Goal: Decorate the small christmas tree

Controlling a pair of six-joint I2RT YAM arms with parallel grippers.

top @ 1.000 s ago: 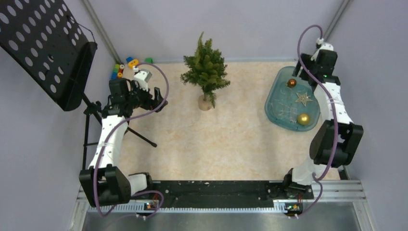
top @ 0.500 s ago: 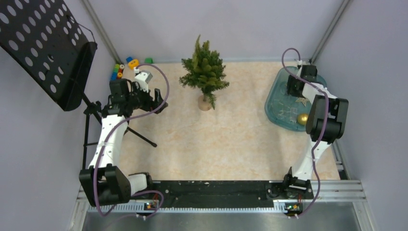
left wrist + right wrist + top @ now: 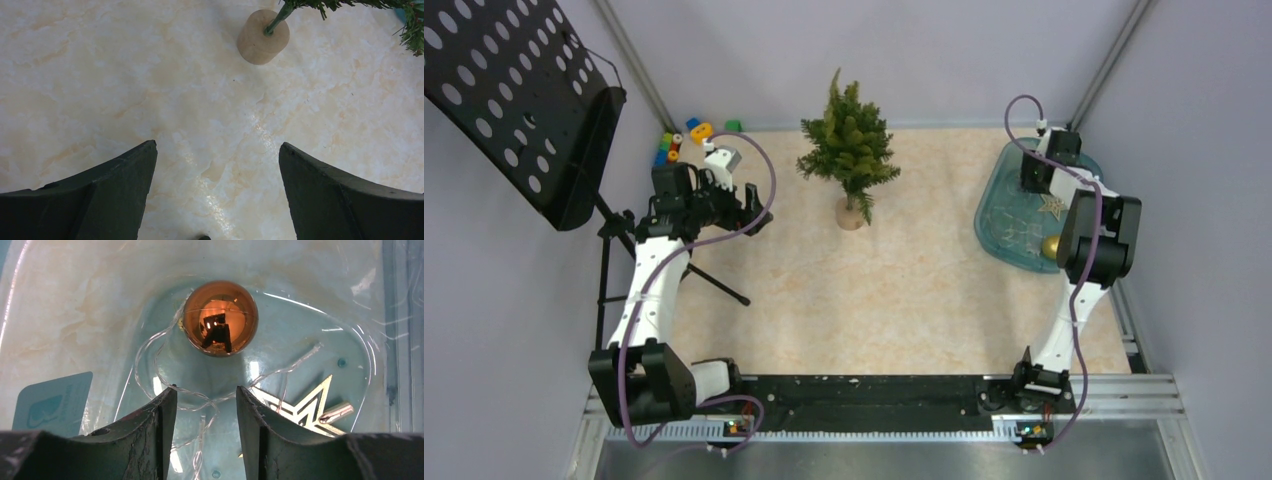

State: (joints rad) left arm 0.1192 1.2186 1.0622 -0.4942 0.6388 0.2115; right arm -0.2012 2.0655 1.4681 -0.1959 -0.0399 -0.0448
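The small christmas tree (image 3: 849,145) stands upright at the back middle of the table on its pale round wooden base (image 3: 263,30). My left gripper (image 3: 217,150) hovers wide open over bare table, left of the tree, holding nothing. My right gripper (image 3: 206,392) is down inside the teal tray (image 3: 986,215), its jaws half narrowed with a gap between them. Loops of clear wire string (image 3: 200,402) lie in that gap. A shiny copper ball (image 3: 220,317) sits just beyond the fingertips. A gold star (image 3: 305,407) lies beside the right finger.
A gold ball (image 3: 1050,247) shows partly behind the right arm in the tray. A black perforated music stand (image 3: 514,90) on a tripod stands at the left. Coloured toy blocks (image 3: 686,135) lie in the back left corner. A pale label (image 3: 52,402) sticks to the tray.
The right arm folded in and lowered its gripper into the tray, and its jaws narrowed around the wire strands. The left arm stayed still.
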